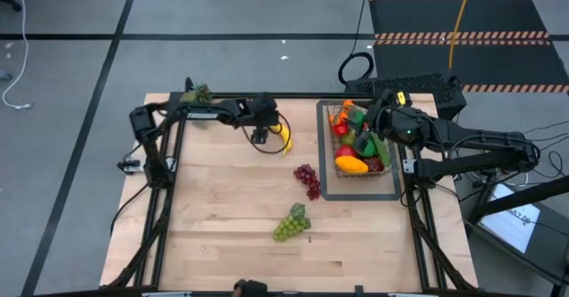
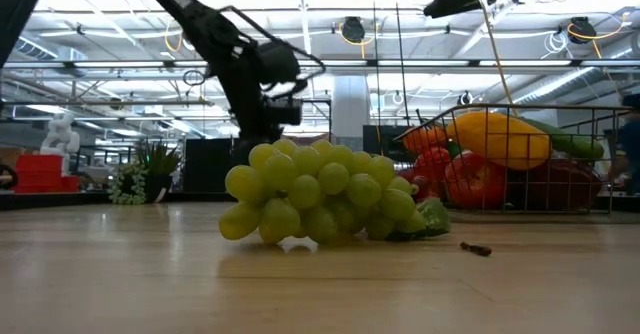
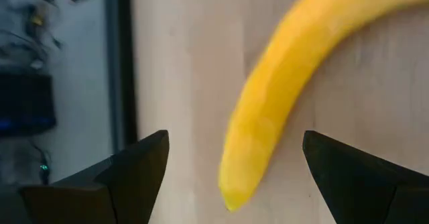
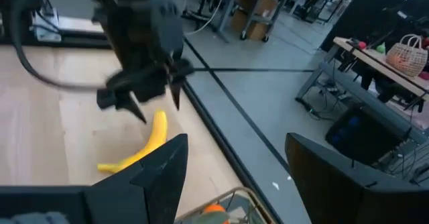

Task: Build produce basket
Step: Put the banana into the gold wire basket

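The left gripper [image 1: 259, 138] is shown at the table's far side with fingers spread, poised over one end of the curved yellow banana [image 1: 285, 138]. Nearer, dark purple grapes [image 1: 308, 180] and green grapes [image 1: 291, 223] lie on the wooden table [image 1: 222, 217]. At right, the dark wire-mesh basket [image 1: 392, 177] is filled with produce; above it the right gripper [image 1: 366, 119] is held empty, fingers parted.

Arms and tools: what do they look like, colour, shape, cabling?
Both arms are dark, jointed, with black cables. The left tool has two flat black wedge fingers; the right tool looks the same. The right arm's wrist shows a yellow marking and a green light.
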